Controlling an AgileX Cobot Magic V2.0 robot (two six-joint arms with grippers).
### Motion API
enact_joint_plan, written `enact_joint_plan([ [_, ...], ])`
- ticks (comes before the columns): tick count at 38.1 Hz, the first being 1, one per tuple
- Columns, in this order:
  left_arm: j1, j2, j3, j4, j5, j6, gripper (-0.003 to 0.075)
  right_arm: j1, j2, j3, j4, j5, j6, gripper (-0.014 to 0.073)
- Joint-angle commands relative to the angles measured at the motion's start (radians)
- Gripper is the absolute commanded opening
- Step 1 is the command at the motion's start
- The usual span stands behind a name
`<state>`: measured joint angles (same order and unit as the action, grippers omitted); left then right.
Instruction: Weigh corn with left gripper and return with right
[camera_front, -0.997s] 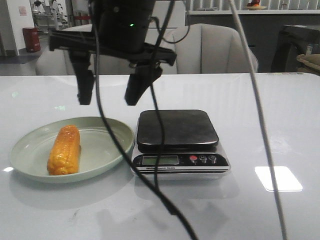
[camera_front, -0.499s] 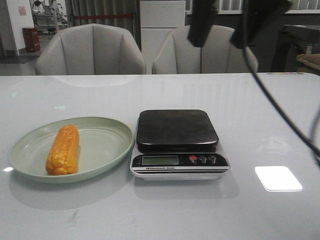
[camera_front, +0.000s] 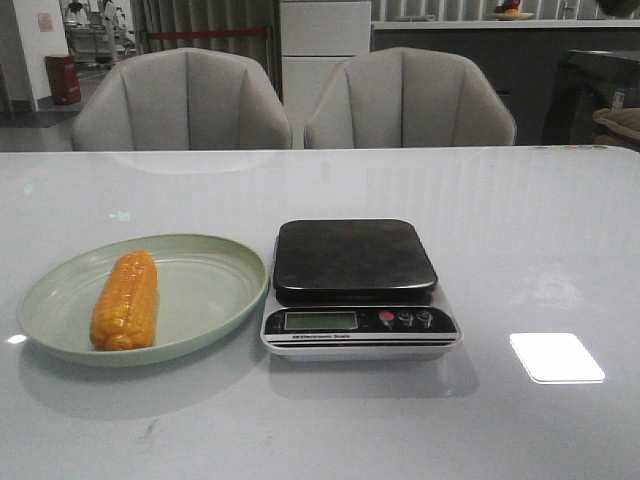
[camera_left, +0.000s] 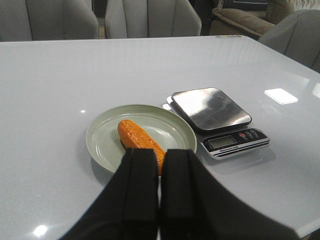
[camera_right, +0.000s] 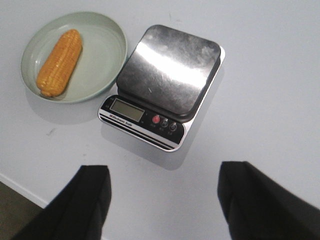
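Note:
The orange-yellow corn (camera_front: 125, 300) lies in the pale green plate (camera_front: 215, 290) on the table's left; it also shows in the left wrist view (camera_left: 135, 135) and the right wrist view (camera_right: 60, 62). The scale (camera_front: 355, 260) stands to the plate's right with its dark platform bare. My left gripper (camera_left: 159, 155) is shut and empty, held back from the plate's near rim and well above the table. My right gripper (camera_right: 165, 180) is open and empty, high above the table in front of the scale (camera_right: 170, 70). Only a dark tip of the right gripper shows in the front view, at the top right corner.
Two grey chairs (camera_front: 180, 100) stand behind the table's far edge. A bright square light reflection (camera_front: 555, 357) lies on the white tabletop right of the scale. The table's near edge shows in the right wrist view (camera_right: 20, 192).
An arm that hung in front of the camera over the plate and scale rose and moved right, and has nearly left the front view. The corn stays in the plate.

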<state>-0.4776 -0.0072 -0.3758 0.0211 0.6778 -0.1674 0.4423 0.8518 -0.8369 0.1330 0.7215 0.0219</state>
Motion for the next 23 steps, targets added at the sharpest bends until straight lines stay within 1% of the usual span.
enact_joint_plan([
  [1,0.0,-0.016,-0.024,-0.002,-0.077,0.002,0.0113,-0.004,-0.143,0.083,0.0,-0.17,-0.016,0.0553],
  [11,0.0,-0.016,-0.024,-0.002,-0.077,0.002,0.0113,-0.004,-0.475,0.376,0.0,-0.411,-0.016,0.0553],
  [15,0.0,-0.016,-0.024,-0.002,-0.077,0.002,0.0113,-0.004,-0.592,0.493,0.0,-0.53,-0.016,0.0553],
  [18,0.0,-0.016,-0.024,-0.002,-0.077,0.002,0.0113,-0.004,-0.645,0.559,0.0,-0.598,-0.016,0.0553],
  [21,0.0,-0.016,-0.024,-0.002,-0.077,0.002,0.0113,-0.004,-0.665,0.594,0.0,-0.637,-0.016,0.055],
  [23,0.0,-0.016,-0.024,-0.002,-0.077,0.002,0.0113,-0.004,-0.663,0.603,0.0,-0.64,-0.016,0.0515],
])
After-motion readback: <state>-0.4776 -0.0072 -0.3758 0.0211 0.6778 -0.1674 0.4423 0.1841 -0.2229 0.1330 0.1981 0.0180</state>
